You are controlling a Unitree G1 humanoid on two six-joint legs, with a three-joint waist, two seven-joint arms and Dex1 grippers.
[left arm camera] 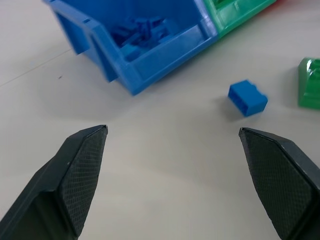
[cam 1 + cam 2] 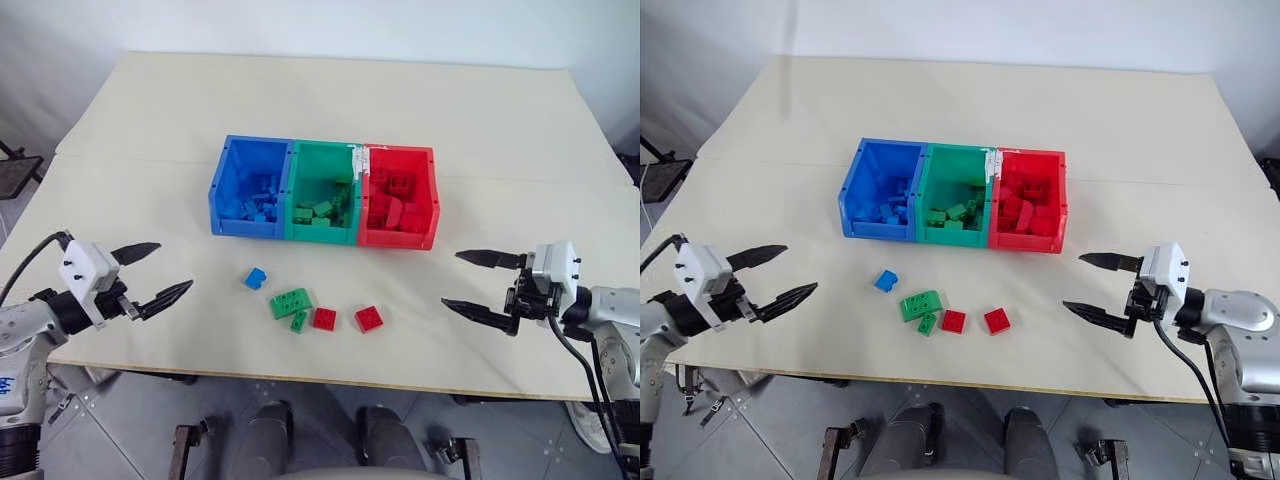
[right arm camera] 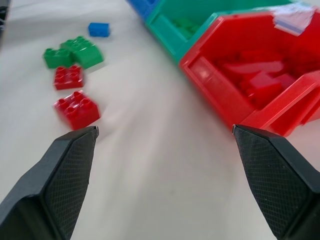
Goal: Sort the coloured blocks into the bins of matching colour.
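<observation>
Left eye view: five blocks [image 2: 300,303] lie at 6 o'clock of the bins [image 2: 324,192] on the counter [image 2: 500,130]; left fingers [image 2: 160,272] and right fingers [image 2: 480,284] spread wide, empty.

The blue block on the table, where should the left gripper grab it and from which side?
Grip the blue block across its two smooth side walls, coming down from above with the open left gripper. It lies alone on the table, apart from the green blocks, so there seems room for both fingers.

Cream tabletop [image 2: 500,150]; blue bin [image 2: 228,190], green bin [image 2: 300,165], red bin [image 2: 432,190]; one blue brick [image 2: 255,278], two green bricks [image 2: 290,302], two red bricks [image 2: 368,318]; black cross-hatched pincer fingers [image 1: 75,170].
</observation>
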